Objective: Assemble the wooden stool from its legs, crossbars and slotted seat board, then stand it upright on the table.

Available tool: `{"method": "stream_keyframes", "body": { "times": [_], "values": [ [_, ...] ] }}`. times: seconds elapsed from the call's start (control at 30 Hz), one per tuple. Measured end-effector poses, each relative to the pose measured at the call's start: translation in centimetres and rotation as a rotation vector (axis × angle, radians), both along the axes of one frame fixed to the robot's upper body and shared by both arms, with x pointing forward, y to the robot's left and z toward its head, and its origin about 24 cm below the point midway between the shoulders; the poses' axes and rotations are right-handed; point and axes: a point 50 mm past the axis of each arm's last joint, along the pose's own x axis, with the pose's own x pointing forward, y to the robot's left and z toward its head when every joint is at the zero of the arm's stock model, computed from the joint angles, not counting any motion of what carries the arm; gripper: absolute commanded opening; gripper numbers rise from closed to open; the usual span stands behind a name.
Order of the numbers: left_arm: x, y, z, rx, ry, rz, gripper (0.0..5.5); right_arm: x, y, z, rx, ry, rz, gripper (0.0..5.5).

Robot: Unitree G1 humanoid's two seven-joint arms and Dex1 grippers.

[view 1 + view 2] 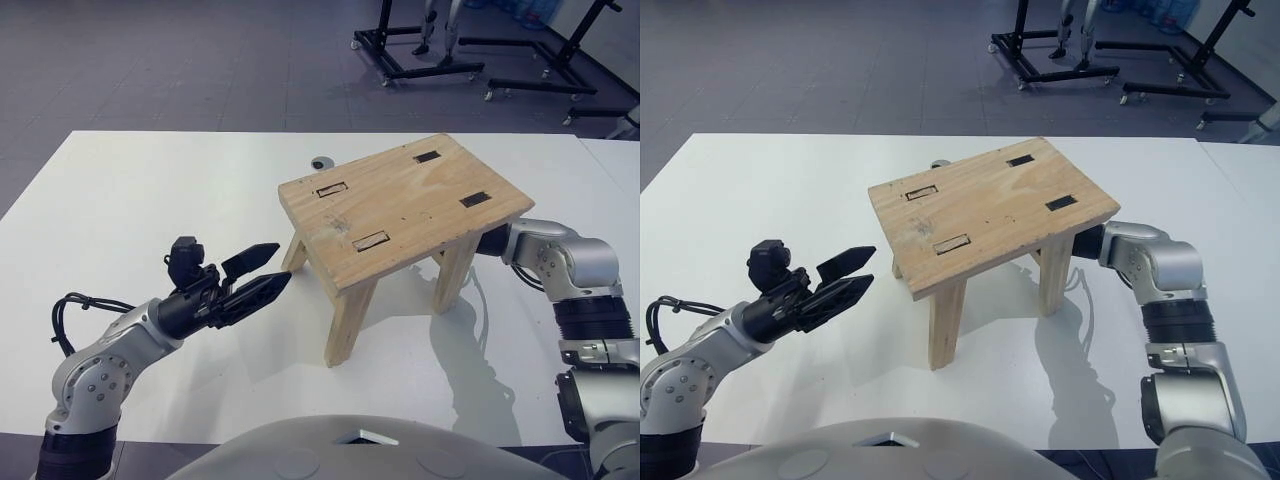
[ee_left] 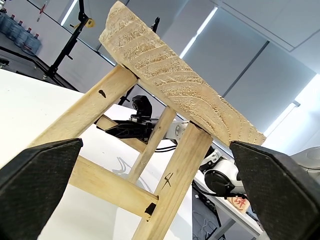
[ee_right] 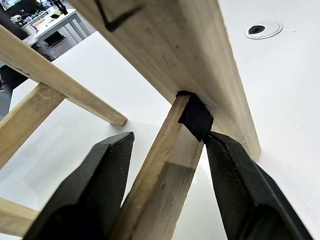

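Nearest the robot, the left gripper [image 1: 283,262] hovers over the table [image 1: 150,180] just short of the stool's near corner. Its fingers are spread wide and hold nothing.

The wooden stool [image 1: 400,205] stands upright on all its legs mid-table, with the slotted seat board [image 1: 395,195] on top and a crossbar [image 2: 112,186] between the left legs. The building looks done, and what remains is to grip the stool, turn it and let go cleanly.

Beyond the seat, the right gripper [image 3: 170,145] reaches in under the board with its fingers set either side of the crossbar between the right legs. A strip of table shows between that crossbar and one finger, so it seems to straddle rather than clamp, though the close view makes contact hard to judge.

To finish well:
- Open the right fingers fully before moving away.
- Draw that arm straight back along its approach (a sideways sweep would catch the crossbar and skid the stool).
- Keep the left gripper low and beside the near leg [image 1: 350,320], ready to steady it.
- Lift neither arm under the seat overhang.

Farther off, a round grommet [image 1: 322,161] sits in the tabletop, and black wheeled stands [image 1: 440,50] stand on the floor behind.
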Motion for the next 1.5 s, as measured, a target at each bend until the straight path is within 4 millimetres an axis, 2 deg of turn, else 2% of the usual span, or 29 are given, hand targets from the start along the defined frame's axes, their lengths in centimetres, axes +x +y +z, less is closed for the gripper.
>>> {"method": "stream_keyframes", "body": {
  "times": [0.2, 0.33, 0.63, 0.77, 0.87, 1.07, 1.27, 1.37, 1.43, 1.5],
  "values": [
    [0.0, -0.1, -0.2, 0.010, -0.006, 0.012, 5.40, 0.2, 0.1, 0.2, 0.121, 0.249, -0.074, 2.20],
    [-0.3, -0.6, -0.4, -0.003, -0.010, 0.021, 5.40, 0.6, -0.4, 1.4, 0.162, 0.407, -0.203, 2.20],
    [-1.0, -1.0, -0.9, -0.014, -0.004, 0.059, 5.40, 0.1, 1.3, 1.8, 0.150, 0.457, -0.267, 2.20],
    [-1.0, -0.9, -1.0, -0.004, -0.012, 0.072, 5.40, -0.3, 0.7, 1.5, 0.220, 0.485, -0.294, 2.20],
    [-1.0, -0.8, -0.8, -0.005, -0.026, 0.077, 5.40, -1.5, 0.4, 0.6, 0.266, 0.517, -0.308, 2.20],
    [-1.2, -1.1, 0.2, 0.002, -0.101, 0.092, 5.40, -3.2, 0.6, 0.2, 0.310, 0.528, -0.341, 2.20],
    [-1.1, -0.9, 0.3, 0.027, -0.130, 0.122, 5.40, -3.5, 0.0, 1.0, 0.478, 0.546, -0.386, 2.20],
    [-1.1, -0.8, 0.2, 0.032, -0.138, 0.138, 5.40, -4.1, -0.3, 2.1, 0.562, 0.549, -0.351, 2.20],
    [-1.1, -0.8, 0.1, 0.032, -0.135, 0.138, 5.40, -4.8, -0.9, 2.2, 0.529, 0.562, -0.339, 2.20],
    [-1.1, -0.8, 0.1, 0.032, -0.135, 0.137, 5.40, -5.6, -1.4, 1.3, 0.481, 0.610, -0.354, 2.20]
  ]
}}
